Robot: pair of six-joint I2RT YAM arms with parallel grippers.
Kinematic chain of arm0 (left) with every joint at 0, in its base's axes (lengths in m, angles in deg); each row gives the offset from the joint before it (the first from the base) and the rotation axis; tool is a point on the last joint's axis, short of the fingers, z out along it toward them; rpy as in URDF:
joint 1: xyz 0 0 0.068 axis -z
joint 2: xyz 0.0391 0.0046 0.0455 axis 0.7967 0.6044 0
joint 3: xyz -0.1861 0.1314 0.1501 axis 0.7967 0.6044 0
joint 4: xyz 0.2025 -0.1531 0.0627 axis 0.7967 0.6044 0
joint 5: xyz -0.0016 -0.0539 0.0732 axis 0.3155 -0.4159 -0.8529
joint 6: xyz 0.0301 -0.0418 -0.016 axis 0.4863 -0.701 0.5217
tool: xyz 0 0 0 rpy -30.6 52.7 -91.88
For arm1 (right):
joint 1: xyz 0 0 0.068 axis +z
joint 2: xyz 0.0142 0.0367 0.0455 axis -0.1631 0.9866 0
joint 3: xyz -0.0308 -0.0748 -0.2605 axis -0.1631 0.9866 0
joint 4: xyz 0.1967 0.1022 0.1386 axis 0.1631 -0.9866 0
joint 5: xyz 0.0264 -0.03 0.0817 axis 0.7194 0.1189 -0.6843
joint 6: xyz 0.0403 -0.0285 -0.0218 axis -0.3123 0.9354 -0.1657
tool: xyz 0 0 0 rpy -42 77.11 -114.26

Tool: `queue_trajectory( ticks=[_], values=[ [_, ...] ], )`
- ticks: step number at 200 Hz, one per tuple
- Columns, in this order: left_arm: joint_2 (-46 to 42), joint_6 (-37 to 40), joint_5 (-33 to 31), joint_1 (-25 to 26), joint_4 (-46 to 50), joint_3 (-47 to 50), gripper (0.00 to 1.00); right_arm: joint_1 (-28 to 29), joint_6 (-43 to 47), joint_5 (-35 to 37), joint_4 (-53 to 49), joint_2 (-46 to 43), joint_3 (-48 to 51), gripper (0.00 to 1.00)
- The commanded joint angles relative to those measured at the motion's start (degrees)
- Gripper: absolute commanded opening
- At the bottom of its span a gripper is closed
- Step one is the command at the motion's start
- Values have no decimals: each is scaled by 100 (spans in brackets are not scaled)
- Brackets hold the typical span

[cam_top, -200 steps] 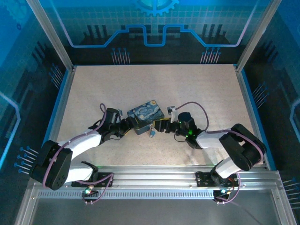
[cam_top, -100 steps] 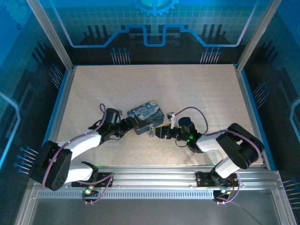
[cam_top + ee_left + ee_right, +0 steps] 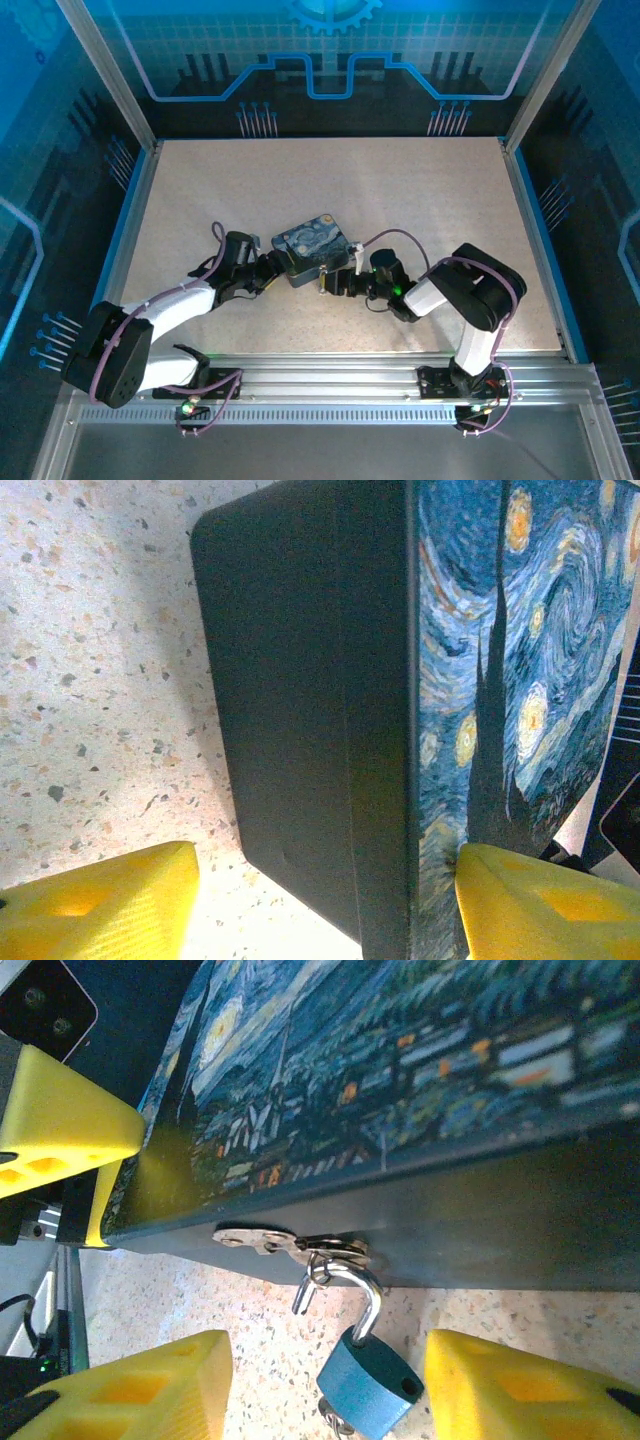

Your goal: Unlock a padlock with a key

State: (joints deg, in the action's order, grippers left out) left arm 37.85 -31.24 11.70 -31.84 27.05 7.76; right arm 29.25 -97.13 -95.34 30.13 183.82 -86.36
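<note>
Bench (image 3: 420, 190): pale, speckled; carries the box near its middle.
Box (image 3: 312, 247): starry-night lid, dark walls; hasp (image 3: 270, 1240) on the wall towards the right arm.
Left pincer (image 3: 271, 268): spread astride the box's left end. One finger on the printed lid, the other just beside the dark wall with a sliver of bench between. Placed, by the look of it, to keep the box from sliding while the lock is worked.
Padlock (image 3: 368, 1388): small blue body on a silver shackle (image 3: 366, 1295); hangs from the hasp, body down by the bench. Not latched: the shackle's short end is out of the body.
Right pincer (image 3: 320, 1392): spread, low over the bench, a finger on each side of the padlock and apart from it (nothing pinched). Lined up, apparently, to close on the lock body.
Key: scrap of metal under the lock body, too cropped to name.
Step in hand: taking hold of the lock; unlocking already done.
Risk: lock swings free, may twist aside between closing fingers.
</note>
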Motion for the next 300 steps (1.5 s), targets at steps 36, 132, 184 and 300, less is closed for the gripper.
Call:
queue_trajectory(
  ticks=[36, 132, 184, 300],
  values=[
    [-83, -30, -93, 39, 149, 125, 69, 65, -61, -227, 364, 279, -245, 47],
    [-88, -58, -80, 39, 141, 126, 69, 33, -110, -314, 479, 477, -305, 38],
    [-61, -61, -77, 39, 124, 137, 69, 4, -112, -261, 464, 428, -161, 32],
    [-70, -80, -86, 39, 106, 180, 70, -27, -152, -213, 435, 438, -96, 12]
  ],
)
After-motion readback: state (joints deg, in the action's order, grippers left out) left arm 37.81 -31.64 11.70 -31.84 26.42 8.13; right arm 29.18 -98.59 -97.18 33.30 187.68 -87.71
